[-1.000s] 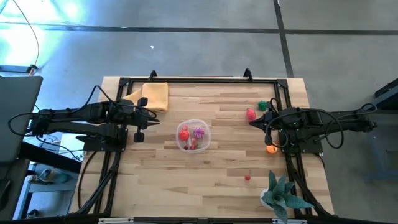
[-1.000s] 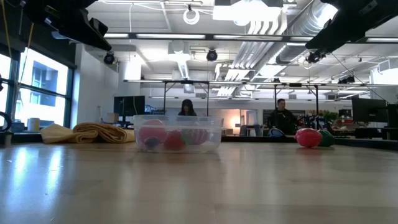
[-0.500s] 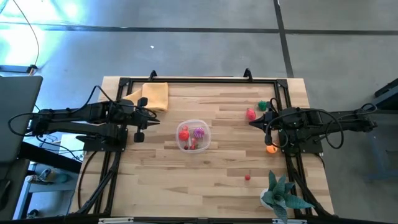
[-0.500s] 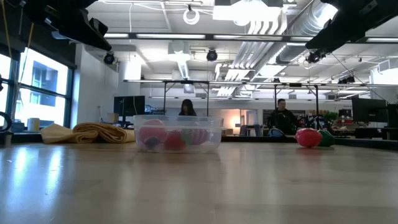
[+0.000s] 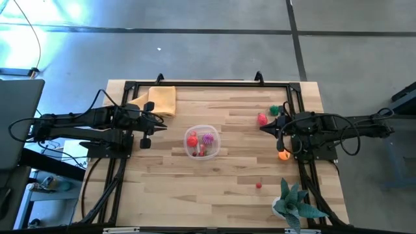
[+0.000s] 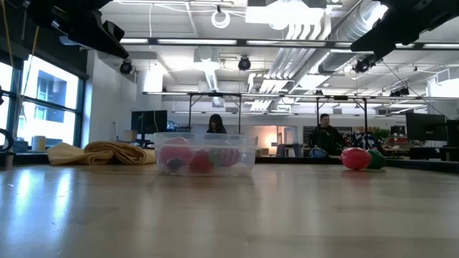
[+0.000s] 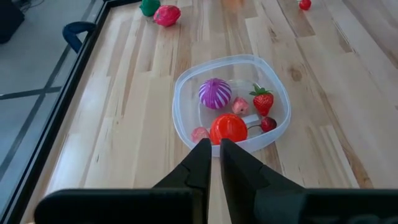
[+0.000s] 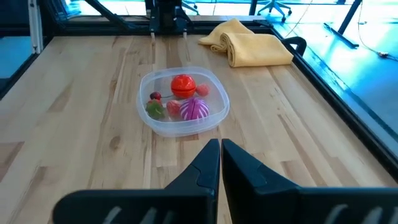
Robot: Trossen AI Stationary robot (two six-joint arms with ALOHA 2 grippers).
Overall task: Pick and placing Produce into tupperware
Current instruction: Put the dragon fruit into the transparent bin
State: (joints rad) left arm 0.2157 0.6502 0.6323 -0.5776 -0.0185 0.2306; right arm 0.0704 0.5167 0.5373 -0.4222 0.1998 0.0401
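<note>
Near the bench middle I see the tupperware (image 5: 201,142) holding produce (image 7: 229,128), between my left pincer (image 5: 162,126) and right pincer (image 5: 262,128); both are pressed together, empty, well apart from it.

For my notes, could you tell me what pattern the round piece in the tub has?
Purple with white stripes; left wrist view.

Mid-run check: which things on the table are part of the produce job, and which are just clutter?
Job:
- clear tub, already holding several pieces
- loose red piece and green piece beside it
- orange piece
- small red piece

Clutter:
- yellow cloth
- teal potted plant
</note>
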